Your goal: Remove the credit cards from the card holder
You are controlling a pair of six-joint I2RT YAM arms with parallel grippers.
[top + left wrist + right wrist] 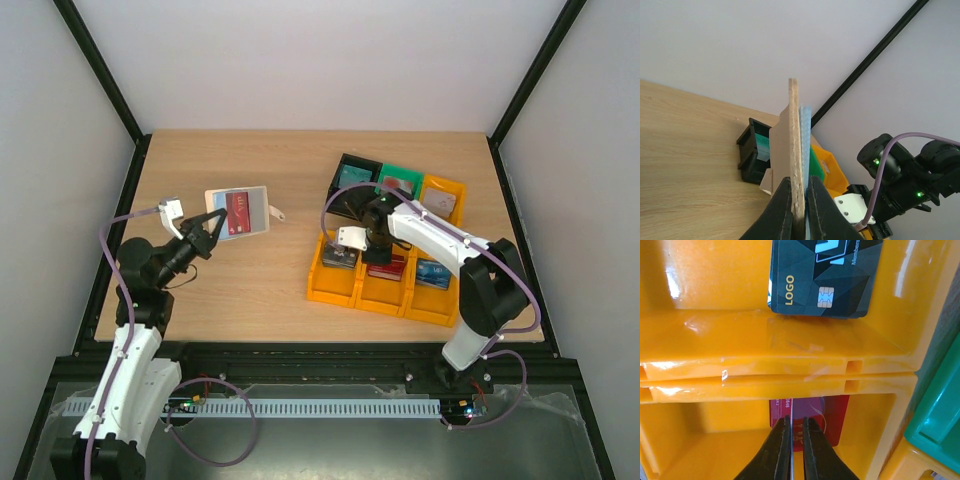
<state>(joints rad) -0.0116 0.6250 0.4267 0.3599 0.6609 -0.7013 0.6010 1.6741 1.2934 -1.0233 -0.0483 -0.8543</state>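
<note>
Two black fingers (782,212) of the left gripper (799,212) are clenched on just one edge of the pale beige-grey bifold card holder (794,150), which is held in the air above the left side of the wooden table (250,285). With so thin a bite, it may twist or slip when the red plastic card (240,208) in its pocket is pulled. The right gripper (796,440), jaws a sliver apart, hovers over a second red card (815,415) lying in the near middle yellow plastic bin (715,385). Whether it grips anything, I cannot tell.

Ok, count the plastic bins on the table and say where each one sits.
6, on the table, right side. Back row: black bin, green bin, yellow bin. Front row: three yellow bins, left, middle, right. The right arm overhangs them; none seems hidden.
</note>
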